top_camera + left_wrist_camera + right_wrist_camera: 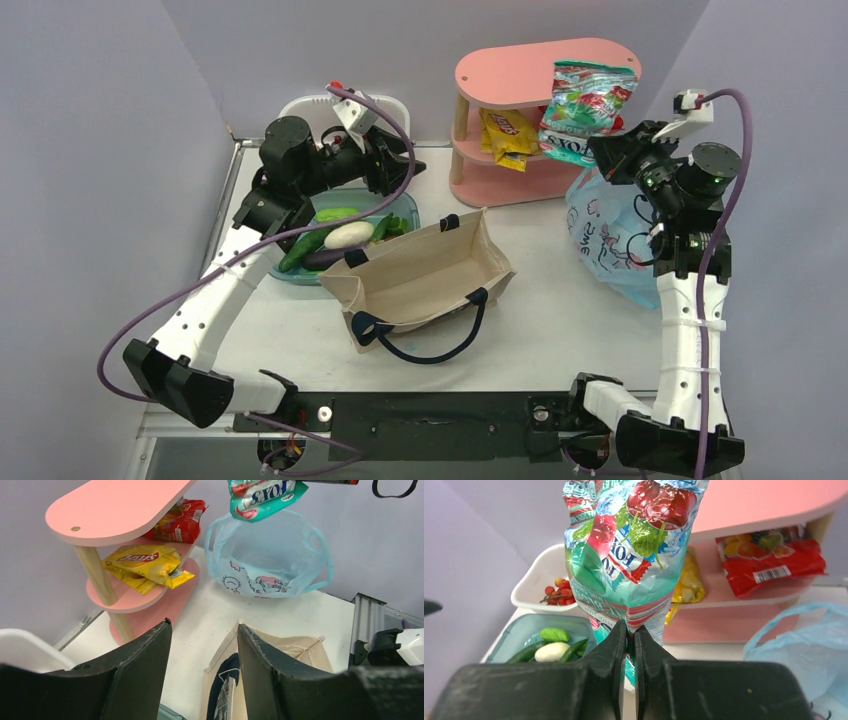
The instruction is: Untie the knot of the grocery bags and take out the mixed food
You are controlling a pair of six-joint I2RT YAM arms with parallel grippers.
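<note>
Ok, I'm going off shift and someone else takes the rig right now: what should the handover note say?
Left tool: open, empty, near the teal tub.
Right tool: shut on the teal candy packet, held up above the light blue plastic bag.
Done: that bag is untied, mouth open; a yellow packet and a red packet lie on the pink shelf.
Left: set the teal packet down and check the blue bag for more food. The canvas tote looks empty from above.
</note>
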